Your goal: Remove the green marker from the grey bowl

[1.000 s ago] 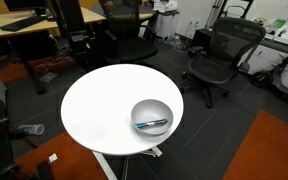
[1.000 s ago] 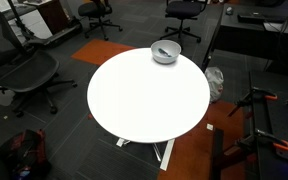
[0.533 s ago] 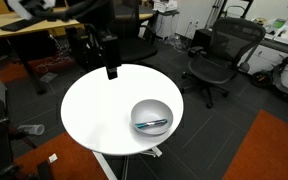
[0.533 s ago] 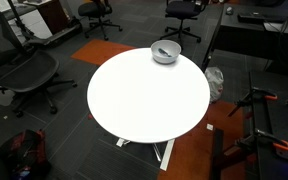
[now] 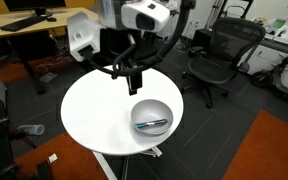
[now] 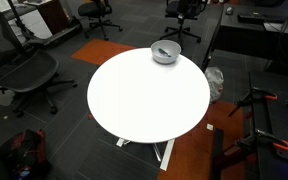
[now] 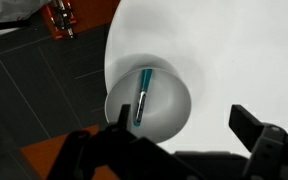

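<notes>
The grey bowl (image 5: pixel 151 116) sits near the front right edge of the round white table (image 5: pixel 94 110). In an exterior view it shows at the table's far edge (image 6: pixel 165 52). The green marker (image 5: pixel 152 124) lies inside the bowl. In the wrist view the marker (image 7: pixel 141 97) lies slanted on the left side of the bowl (image 7: pixel 164 108). My gripper (image 5: pixel 134 83) hangs above the table, just behind the bowl and apart from it. In the wrist view the gripper (image 7: pixel 184 125) is open and empty, with the bowl near its left finger (image 7: pixel 119 120).
Black office chairs (image 5: pixel 214 55) and desks (image 5: pixel 24 25) stand around the table. Another chair (image 6: pixel 29 70) stands to one side. Orange carpet patches (image 5: pixel 274 150) lie on the dark floor. A red object (image 7: pixel 59 18) lies on the floor past the table edge.
The arm has swung in from the upper left and now hangs over the table behind the bowl. The bowl and marker have not moved.
</notes>
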Tool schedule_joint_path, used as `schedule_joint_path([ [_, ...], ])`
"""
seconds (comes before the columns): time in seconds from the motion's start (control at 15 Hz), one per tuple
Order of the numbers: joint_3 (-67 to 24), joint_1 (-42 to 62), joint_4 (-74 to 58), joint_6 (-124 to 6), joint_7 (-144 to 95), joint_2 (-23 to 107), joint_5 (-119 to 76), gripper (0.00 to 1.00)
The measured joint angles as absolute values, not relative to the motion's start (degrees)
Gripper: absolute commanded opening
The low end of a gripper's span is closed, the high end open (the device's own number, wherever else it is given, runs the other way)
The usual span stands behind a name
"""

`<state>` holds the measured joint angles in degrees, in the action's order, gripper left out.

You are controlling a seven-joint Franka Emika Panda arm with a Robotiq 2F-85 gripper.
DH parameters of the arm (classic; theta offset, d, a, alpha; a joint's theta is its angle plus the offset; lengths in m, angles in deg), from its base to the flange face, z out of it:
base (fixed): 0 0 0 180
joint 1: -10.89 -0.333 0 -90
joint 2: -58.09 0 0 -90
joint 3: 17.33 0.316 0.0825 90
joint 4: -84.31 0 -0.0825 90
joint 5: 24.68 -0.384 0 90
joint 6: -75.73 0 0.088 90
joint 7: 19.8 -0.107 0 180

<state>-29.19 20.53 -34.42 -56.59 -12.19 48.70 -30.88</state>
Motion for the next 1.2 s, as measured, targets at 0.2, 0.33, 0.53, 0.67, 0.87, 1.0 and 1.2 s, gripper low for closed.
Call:
schedule_joint_path([
  [0.2,-29.05,20.87,-32.74,-58.62,-14.04,44.78,-30.88,1.0],
  [0.33,-28.97,21.01,-31.59,-59.2,-14.89,42.38,-30.97,1.0],
  [0.53,-28.49,21.5,-29.48,-59.34,-15.61,38.78,-31.59,1.0],
  [0.67,-28.15,21.91,-27.91,-59.34,-15.61,36.38,-32.77,1.0],
  [0.87,-27.61,22.64,-25.2,-59.35,-15.7,32.71,-33.7,1.0],
  [1.0,-27.23,23.21,-23.2,-59.35,-15.78,30.35,-34.26,1.0],
  [1.2,-26.83,23.96,-19.79,-59.35,-15.98,26.75,-35.06,1.0],
])
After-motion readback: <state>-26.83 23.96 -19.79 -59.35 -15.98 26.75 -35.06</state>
